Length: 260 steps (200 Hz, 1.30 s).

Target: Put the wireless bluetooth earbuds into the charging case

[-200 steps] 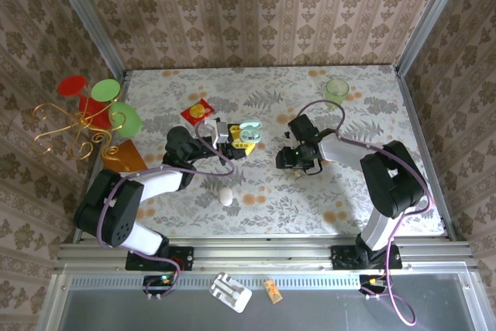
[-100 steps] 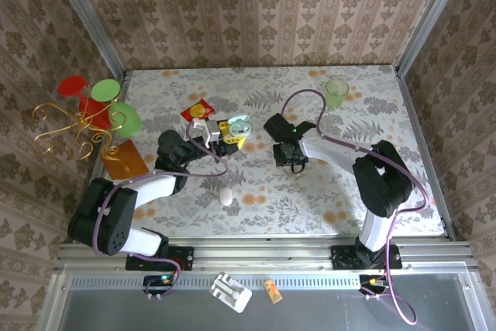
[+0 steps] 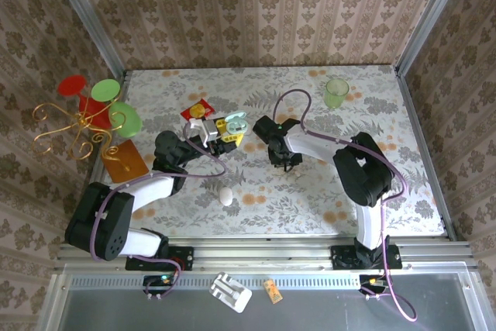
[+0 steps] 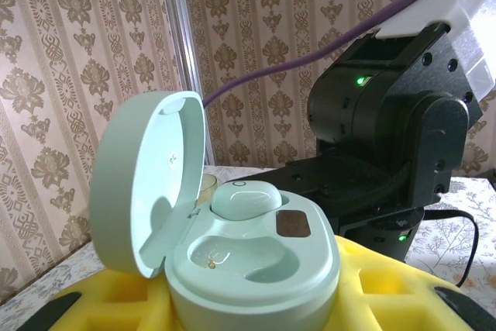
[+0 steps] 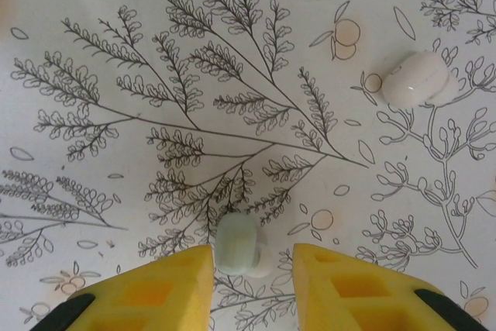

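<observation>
Floral tablecloth (image 5: 155, 75) lies under our right gripper (image 5: 253, 249), which stands part-open astride the loose earbud (image 5: 236, 244) without pinching it (a sliver of gap shows). Our left gripper (image 4: 256, 304) clamps the open charging case (image 4: 260, 269), with one seated earbud (image 4: 245, 199) inside. Next, we judge, comes squeezing, lifting and carrying it to the empty socket (image 4: 232, 253).

Pale green charging case (image 4: 256, 273) stands lid-up with one earbud (image 4: 242, 199) seated; the other earbud (image 5: 236, 244) lies on the table (image 5: 116, 36).

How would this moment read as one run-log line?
left gripper: holds open charging case | seated earbud: in one slot | right gripper: open, astride loose earbud on table
</observation>
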Each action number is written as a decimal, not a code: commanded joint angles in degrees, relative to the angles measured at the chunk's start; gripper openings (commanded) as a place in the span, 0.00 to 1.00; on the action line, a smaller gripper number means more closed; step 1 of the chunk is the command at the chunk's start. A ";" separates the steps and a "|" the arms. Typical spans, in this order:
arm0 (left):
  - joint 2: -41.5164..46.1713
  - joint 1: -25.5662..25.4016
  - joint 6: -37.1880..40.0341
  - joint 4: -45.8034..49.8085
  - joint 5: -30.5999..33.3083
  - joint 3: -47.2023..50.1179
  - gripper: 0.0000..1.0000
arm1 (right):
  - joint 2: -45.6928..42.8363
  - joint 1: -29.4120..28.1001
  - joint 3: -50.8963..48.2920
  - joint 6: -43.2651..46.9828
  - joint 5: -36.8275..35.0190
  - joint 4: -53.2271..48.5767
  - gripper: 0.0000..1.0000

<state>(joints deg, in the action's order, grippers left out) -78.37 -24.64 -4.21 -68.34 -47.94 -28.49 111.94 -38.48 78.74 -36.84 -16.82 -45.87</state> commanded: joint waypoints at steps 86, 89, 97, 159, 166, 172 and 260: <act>0.24 0.30 0.43 -1.44 -0.40 0.26 0.10 | 6.57 -3.51 7.35 -0.25 -7.41 -8.82 0.29; 0.18 0.30 0.38 -1.49 -0.40 0.27 0.10 | 6.62 -3.49 7.31 -0.32 -7.41 -8.87 0.29; 0.15 0.30 0.38 -1.49 -0.41 0.23 0.10 | 6.91 -3.54 7.40 -0.23 -7.42 -8.91 0.28; -0.07 0.30 0.29 -1.45 -0.64 -0.07 0.10 | 8.45 -3.59 8.01 0.33 -7.93 -9.32 0.22; -0.19 0.28 0.16 -1.53 -0.64 -0.13 0.10 | 8.61 -3.61 8.04 0.46 -7.96 -9.33 0.21; -0.27 0.30 0.13 -1.62 -0.64 -0.16 0.10 | 8.72 -3.62 8.01 0.50 -7.93 -9.45 0.20; -1.39 0.28 -0.25 -3.51 0.08 -0.33 0.10 | -4.36 -1.42 0.88 1.59 -4.00 -3.47 0.17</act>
<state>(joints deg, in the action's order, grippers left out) -79.09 -24.64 -4.23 -68.86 -47.94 -28.49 116.51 -41.36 83.11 -35.81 -22.17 -52.18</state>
